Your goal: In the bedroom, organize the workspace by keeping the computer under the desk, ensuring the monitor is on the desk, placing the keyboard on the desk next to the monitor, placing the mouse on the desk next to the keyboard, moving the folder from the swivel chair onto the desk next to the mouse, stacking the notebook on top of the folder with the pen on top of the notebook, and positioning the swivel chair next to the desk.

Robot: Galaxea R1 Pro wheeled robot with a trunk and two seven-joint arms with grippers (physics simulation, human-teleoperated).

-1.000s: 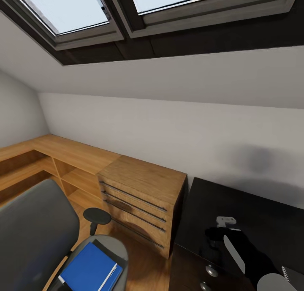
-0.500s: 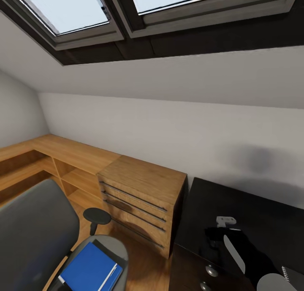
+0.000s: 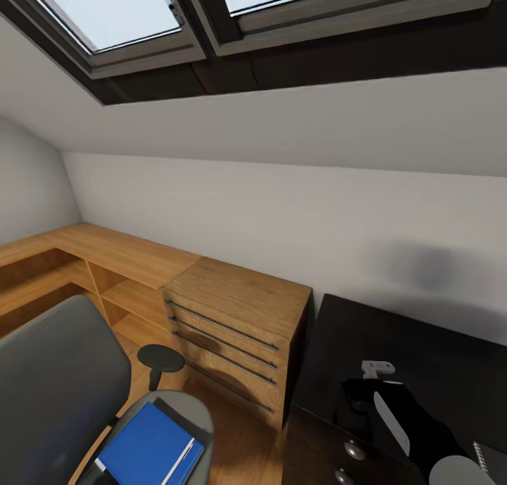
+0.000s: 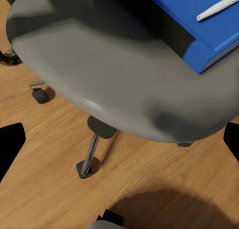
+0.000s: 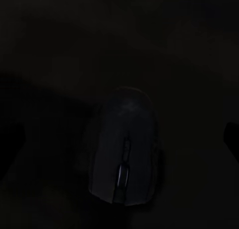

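Sloped white walls and two skylights point(image 3: 211, 6) close in a corner with a light wooden chest of drawers point(image 3: 236, 330) at the middle and low wooden shelving point(image 3: 84, 274) running off to the left. One swivel chair point(image 3: 60, 386) stands at the near left, and on its grey seat lies one blue folder point(image 3: 151, 446) with one pale pen point(image 3: 179, 460) resting along its right edge. To the right, the glossy black desk point(image 3: 415, 358) carries the right arm, whose right gripper point(image 3: 366, 390) hangs low over the near left part of the top. Its wrist camera looks straight down on one black mouse point(image 5: 124, 149) lying on the dark desktop, apart from the fingers point(image 5: 231, 137), which stand wide at either edge, released and empty. At the near right corner, a wire-bound edge of the notebook point(image 3: 482, 457) peeks past the arm. From the left wrist, the left gripper point(image 4: 119, 144) is spread open above the wooden floor point(image 4: 50, 179), just off the seat's edge, with the folder corner and pen beyond it, and the chair's chrome legs and casters below.
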